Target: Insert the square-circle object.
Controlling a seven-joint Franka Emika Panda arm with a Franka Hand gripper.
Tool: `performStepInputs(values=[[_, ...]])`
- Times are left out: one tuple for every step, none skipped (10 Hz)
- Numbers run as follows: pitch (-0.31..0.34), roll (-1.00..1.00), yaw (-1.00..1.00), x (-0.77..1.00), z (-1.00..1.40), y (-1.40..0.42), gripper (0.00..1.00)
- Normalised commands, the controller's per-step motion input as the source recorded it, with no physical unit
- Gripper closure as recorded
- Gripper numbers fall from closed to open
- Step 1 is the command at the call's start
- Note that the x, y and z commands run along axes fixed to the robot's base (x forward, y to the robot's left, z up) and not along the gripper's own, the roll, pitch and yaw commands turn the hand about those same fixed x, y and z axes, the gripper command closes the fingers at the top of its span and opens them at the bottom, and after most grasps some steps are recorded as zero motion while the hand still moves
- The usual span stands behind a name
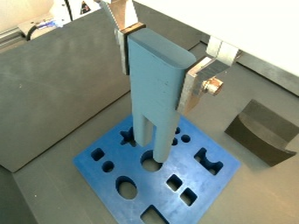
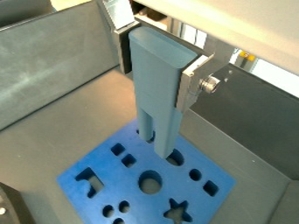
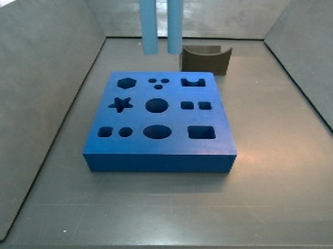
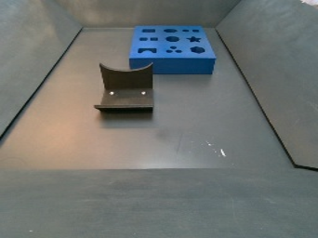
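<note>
**End effector aloft over blue slab, clamped on piece**

In both wrist views the end effector point(image 1: 162, 63) has its silver fingers point(image 1: 197, 83) pressed on either side of the square-circle object point(image 1: 158, 96), a tall grey-blue piece with two prongs pointing down toward the blue slab point(image 1: 140, 171). A side view shows the prongs point(image 3: 144, 24) hanging near the slab's far edge point(image 3: 163, 160); whether they touch it I cannot tell. The dark fixture point(image 4: 125, 91) stands on the surface, apart from the slab.

One pincer point(image 1: 162, 70), one blue slab point(image 3: 159, 122), one square-circle object point(image 4: 125, 88) (the grey-blue forked piece point(image 2: 159, 87))
</note>
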Motion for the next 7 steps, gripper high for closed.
performStepInputs(values=[[-0.193, 0.31, 0.18, -0.52, -0.66, -0.71, 1.0], [-0.226, 0.26, 0.23, -0.5, -0.65, -0.75, 1.0], [-0.221, 0.25, 0.23, -0.5, -0.67, -0.77, 1.0], [-0.191, 0.14, 0.17, -0.28, -0.8, -0.47, 1.0], [-0.137, 0.08, 0.09, -0.09, -0.79, -0.15, 1.0], [-0.044, 0.07, 0.0, -0.1, -0.56, 0.0, 1.0], [0.0, 0.11, -0.02, -0.09, -0.4, 0.04, 1.0]])
